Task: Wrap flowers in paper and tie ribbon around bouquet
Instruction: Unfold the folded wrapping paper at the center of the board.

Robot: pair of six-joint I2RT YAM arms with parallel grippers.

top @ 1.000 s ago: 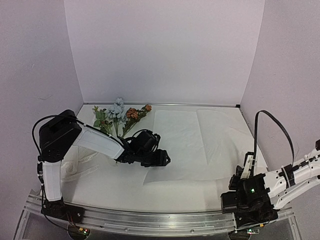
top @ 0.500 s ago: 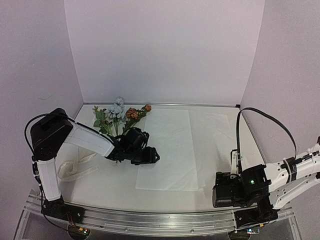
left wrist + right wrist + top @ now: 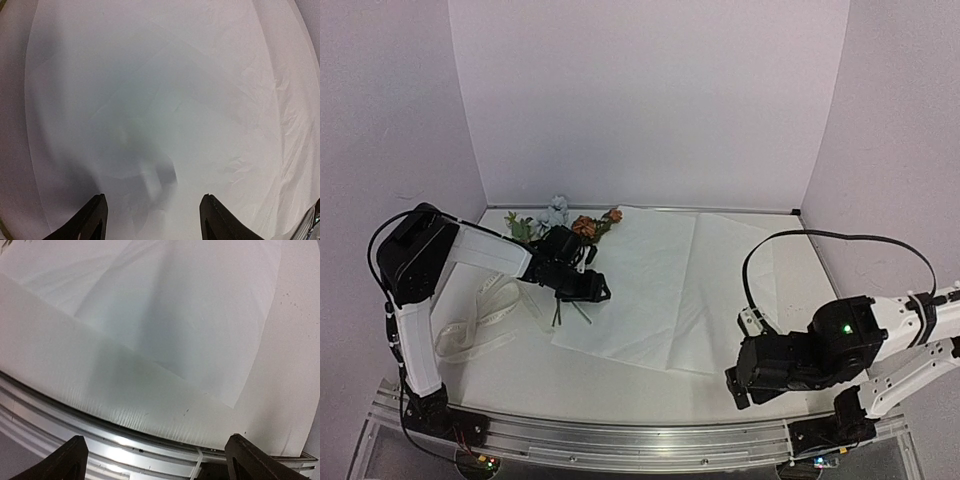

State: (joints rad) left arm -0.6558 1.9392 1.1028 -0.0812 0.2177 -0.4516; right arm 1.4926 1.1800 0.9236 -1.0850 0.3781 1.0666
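Left end effector (image 3: pixel 152 206): fingers apart, nothing between them. It hovers low over the left part of the paper (image 3: pixel 650 285), right at the stems of the flowers (image 3: pixel 563 222). Right end effector (image 3: pixel 155 442): fingers wide apart, empty, near the front rail by the paper's near-right corner.

Progress, my read: early.
- Paper lies spread flat on the bench (image 3: pixel 570 380), no cone formed.
- Flowers are at the far left. The blooms are off the sheet and the stem ends just reach its left edge.
- Ribbon (image 3: pixel 480 322) is loose in loops left of the sheet, apart from the flowers, nothing tied.

Left to do: flowers onto the sheet, wrap, tie.

Count: one bunch, one ribbon, two end effectors. One sheet, I think. A crease or overlap runs down it, so I can't rule out two.
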